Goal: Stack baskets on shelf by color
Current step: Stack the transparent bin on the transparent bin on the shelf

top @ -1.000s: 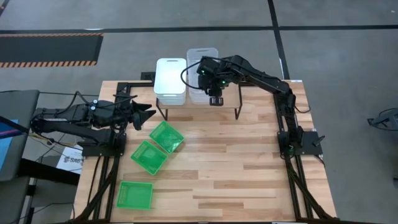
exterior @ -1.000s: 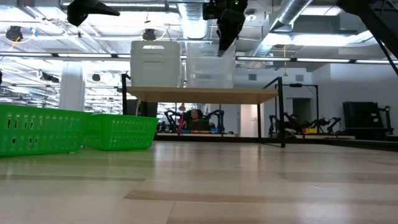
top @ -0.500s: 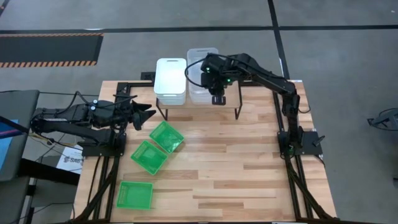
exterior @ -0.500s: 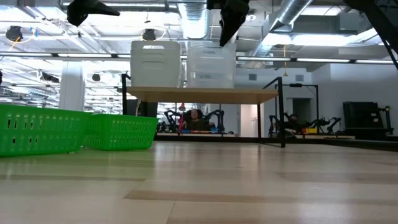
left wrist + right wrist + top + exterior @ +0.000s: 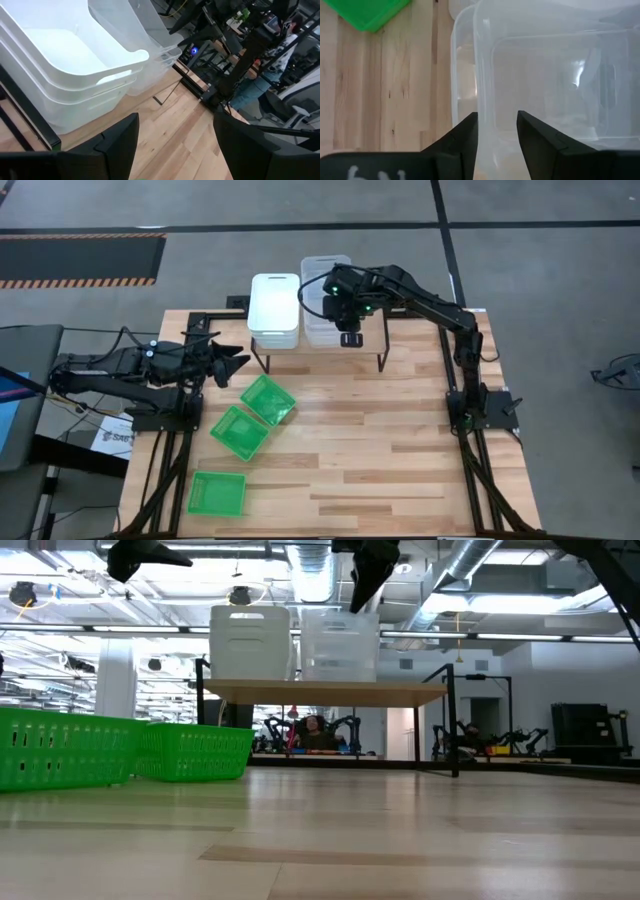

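Right gripper (image 5: 497, 131) hovers spread astride the clear stack's (image 5: 322, 305) near wall on the shelf (image 5: 325, 692); lifting straight up should avoid dragging it; left gripper (image 5: 232, 364) waits spread.

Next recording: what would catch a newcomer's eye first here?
Three bright green baskets lie scattered on the table's left half, still unstacked. On the shelf at the back stand a white stack and a clear stack side by side. The right gripper hangs just above the clear stack's near edge, jaws apart; the left gripper waits open at the table's left edge.
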Robot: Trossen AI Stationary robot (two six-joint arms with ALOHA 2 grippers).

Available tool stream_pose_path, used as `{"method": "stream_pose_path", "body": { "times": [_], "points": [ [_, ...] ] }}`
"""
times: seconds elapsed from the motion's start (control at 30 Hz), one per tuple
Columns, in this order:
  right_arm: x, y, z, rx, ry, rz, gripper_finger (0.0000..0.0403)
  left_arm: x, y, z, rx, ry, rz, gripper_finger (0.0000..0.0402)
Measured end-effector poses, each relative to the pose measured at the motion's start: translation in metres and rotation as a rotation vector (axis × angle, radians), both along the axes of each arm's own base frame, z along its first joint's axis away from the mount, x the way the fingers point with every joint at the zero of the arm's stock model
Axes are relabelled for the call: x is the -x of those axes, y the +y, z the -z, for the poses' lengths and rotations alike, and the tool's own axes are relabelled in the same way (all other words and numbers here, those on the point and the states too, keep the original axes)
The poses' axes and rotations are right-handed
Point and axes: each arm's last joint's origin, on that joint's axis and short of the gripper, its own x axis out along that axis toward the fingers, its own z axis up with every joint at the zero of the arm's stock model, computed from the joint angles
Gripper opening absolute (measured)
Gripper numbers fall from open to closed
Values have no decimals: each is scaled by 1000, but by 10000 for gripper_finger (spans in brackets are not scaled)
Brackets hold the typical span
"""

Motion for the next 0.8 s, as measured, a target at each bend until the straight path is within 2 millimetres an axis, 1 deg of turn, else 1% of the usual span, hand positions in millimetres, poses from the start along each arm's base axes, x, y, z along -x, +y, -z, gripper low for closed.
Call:
{"method": "stream_pose_path", "body": {
  "times": [0.23,0.47,0.57,0.67,0.8],
  "points": [
    [-1,0,2,1,5,-7,146,0,0,0,1,-1,-2,245],
    [-2,0,1,4,-5,-12,150,0,0,0,0,-1,-6,245],
    [-6,-2,-2,25,-56,-11,149,0,0,0,-1,0,-7,245],
    [-11,-7,-10,110,-147,30,143,0,0,0,-2,0,-8,245],
    [-16,-24,-31,346,-295,151,135,0,0,0,-2,0,-7,245]
  ]
}}
